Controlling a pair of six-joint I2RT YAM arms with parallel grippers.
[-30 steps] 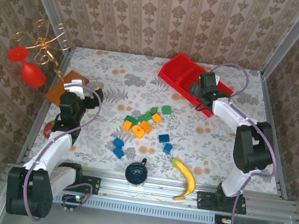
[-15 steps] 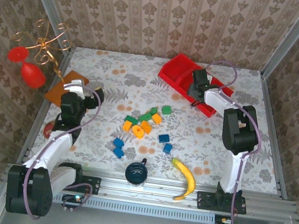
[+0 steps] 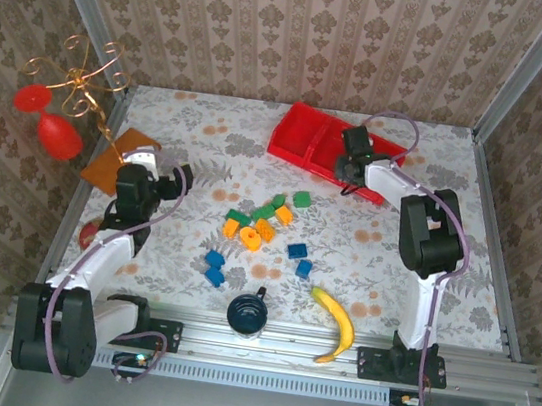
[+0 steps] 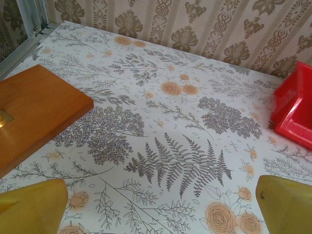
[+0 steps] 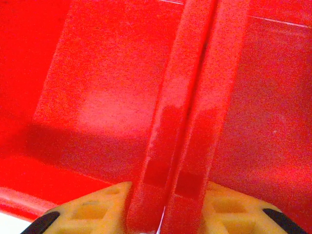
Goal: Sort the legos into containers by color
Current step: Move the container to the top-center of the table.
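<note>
While legos [image 3: 263,224] lie unsorted mid-frame: right jaws clamp a divider [image 5: 187,97] of the red tray [image 3: 302,137], upper right, seemingly to reposition it; left jaws wide, empty.

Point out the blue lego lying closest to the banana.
The blue lego just off the banana's upper tip, lower of the right-hand blue pair. Its partner sits just beyond it; the other two lie farther left.
</note>
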